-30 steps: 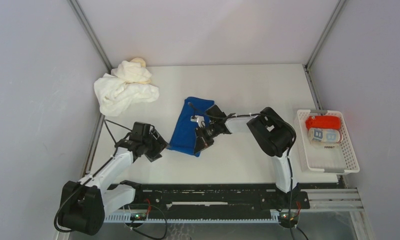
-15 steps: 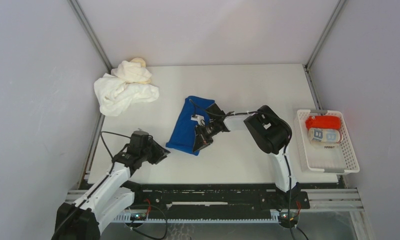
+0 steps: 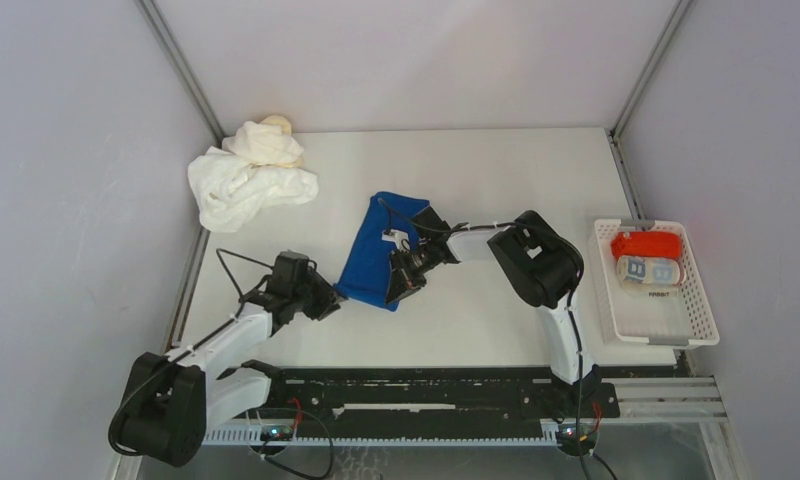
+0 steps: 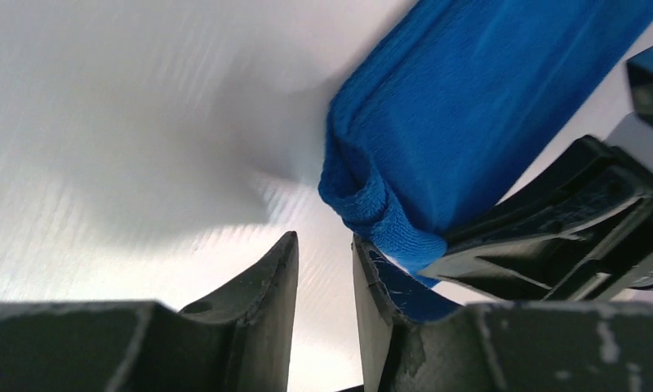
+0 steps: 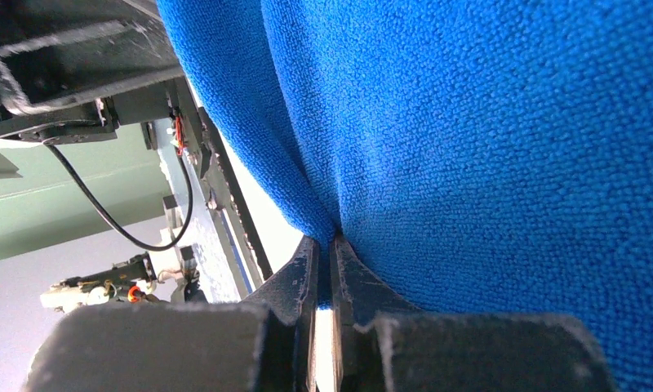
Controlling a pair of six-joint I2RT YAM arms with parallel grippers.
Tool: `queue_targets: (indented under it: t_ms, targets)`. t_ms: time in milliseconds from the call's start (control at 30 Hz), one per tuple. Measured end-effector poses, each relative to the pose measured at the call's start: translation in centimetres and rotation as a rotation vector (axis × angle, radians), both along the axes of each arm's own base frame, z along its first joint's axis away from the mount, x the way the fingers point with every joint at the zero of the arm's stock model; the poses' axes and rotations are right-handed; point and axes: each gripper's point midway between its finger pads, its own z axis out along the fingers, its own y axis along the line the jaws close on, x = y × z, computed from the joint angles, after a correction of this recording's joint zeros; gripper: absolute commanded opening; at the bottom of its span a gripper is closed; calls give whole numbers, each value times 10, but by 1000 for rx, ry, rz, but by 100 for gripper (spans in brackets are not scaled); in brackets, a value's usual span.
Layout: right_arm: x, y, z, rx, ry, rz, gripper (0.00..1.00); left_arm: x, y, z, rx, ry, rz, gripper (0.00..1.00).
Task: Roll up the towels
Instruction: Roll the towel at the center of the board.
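Your right claw (image 3: pixel 401 284) sits at the near edge of the blue towel (image 3: pixel 373 248) (left claw (image 3: pixel 326 301) just beside its near-left corner).

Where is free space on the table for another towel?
Free: the far stretch between the royal blue terry towel and the white slatted plastic basket; the near strip before that towel. Crowded: the far-left corner, with the heap of white and cream towels.

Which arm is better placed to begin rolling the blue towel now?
Likely right: the right claw is shut on a fold of the blue towel, while the left claw sits beside the near corner, holding nothing.
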Motion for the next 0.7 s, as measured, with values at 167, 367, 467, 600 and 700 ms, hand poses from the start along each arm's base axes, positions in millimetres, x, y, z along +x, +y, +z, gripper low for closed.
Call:
queue_targets:
  t_ms: [167,367,467,600,700]
  targets:
    - [0,0,0,0,1,0,0,18,-3,14,-23,-59,10,39]
    - [0,1,0,-3,11,2,0,24,-6,18,-41,-81,8,42]
    - [1,1,0,-5,16,3,0,26,-7,18,-50,-83,5,44]
    - [1,1,0,-7,18,3,0,29,-10,20,-63,-97,1,48]
    - [2,2,0,-10,20,3,0,31,-11,23,-73,-110,1,50]
